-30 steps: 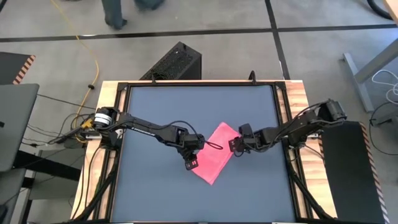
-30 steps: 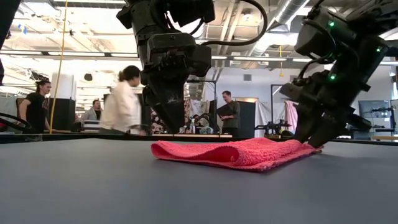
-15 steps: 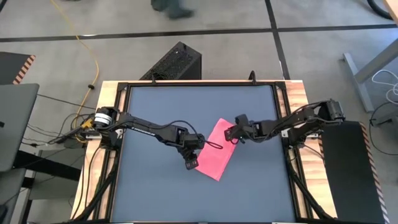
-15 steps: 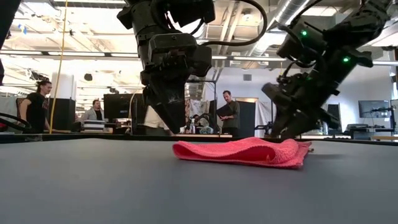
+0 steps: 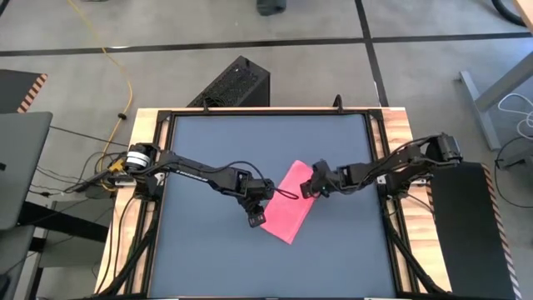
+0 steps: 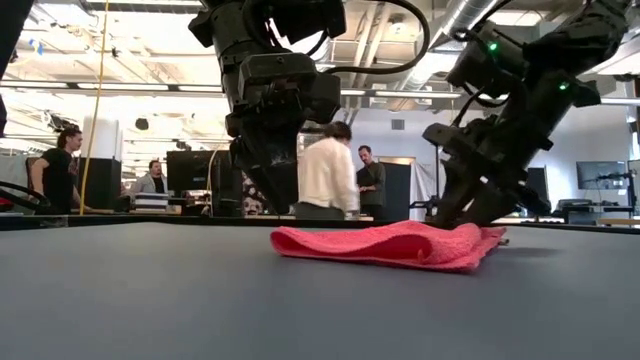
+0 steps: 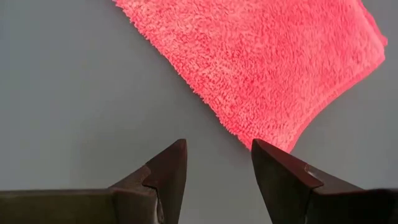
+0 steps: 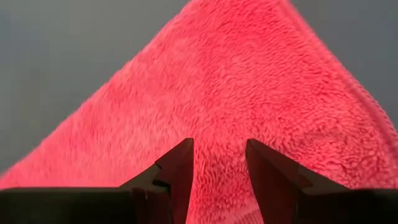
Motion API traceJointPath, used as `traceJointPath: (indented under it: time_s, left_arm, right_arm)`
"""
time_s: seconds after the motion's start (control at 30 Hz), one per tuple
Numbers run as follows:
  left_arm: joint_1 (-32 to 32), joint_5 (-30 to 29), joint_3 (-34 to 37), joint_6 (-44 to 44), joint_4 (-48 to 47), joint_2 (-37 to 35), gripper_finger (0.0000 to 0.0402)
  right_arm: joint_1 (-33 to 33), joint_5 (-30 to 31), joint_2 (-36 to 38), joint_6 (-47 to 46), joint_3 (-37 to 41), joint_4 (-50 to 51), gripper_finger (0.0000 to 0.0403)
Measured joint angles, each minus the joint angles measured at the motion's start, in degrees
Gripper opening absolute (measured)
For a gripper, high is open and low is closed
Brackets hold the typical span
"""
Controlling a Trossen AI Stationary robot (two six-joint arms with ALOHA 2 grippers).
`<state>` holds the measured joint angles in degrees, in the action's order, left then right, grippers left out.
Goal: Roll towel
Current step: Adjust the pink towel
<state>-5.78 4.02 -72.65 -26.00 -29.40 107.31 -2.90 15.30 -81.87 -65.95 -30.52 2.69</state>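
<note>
Now towel [image 5: 286, 210] between left end effector [image 5: 256, 220] and right end effector [image 5: 311, 187], both parted

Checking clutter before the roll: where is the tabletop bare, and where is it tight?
Bare tabletop runs along the near edge below the towel, and across the far half. The middle is crowded: left gripper, open, sits at the towel's left edge; right gripper, open, is over its right corner.
</note>
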Motion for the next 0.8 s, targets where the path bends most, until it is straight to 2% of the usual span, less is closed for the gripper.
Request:
traceJointPath:
  time_s: [0.17,0.33,0.7,0.8]
  left_arm:
    - [0.00,-0.06,-0.01,0.02,-0.01,0.00,0.0170]
    - [0.00,-0.23,0.01,0.04,-0.01,0.00,0.0170]
    - [0.00,-0.23,0.01,0.06,-0.01,0.00,0.0170]
    - [0.00,-0.23,0.00,0.07,-0.01,0.00,0.0170]
  right_arm:
    - [-2.32,5.93,0.04,-0.02,-0.04,5.51,0.0175]
    - [-1.39,11.61,0.04,2.87,-0.04,7.03,0.0175]
    - [4.28,11.69,0.04,7.83,-0.04,-0.49,0.0175]
    - [4.58,9.65,0.04,7.87,-0.04,0.40,0.0175]
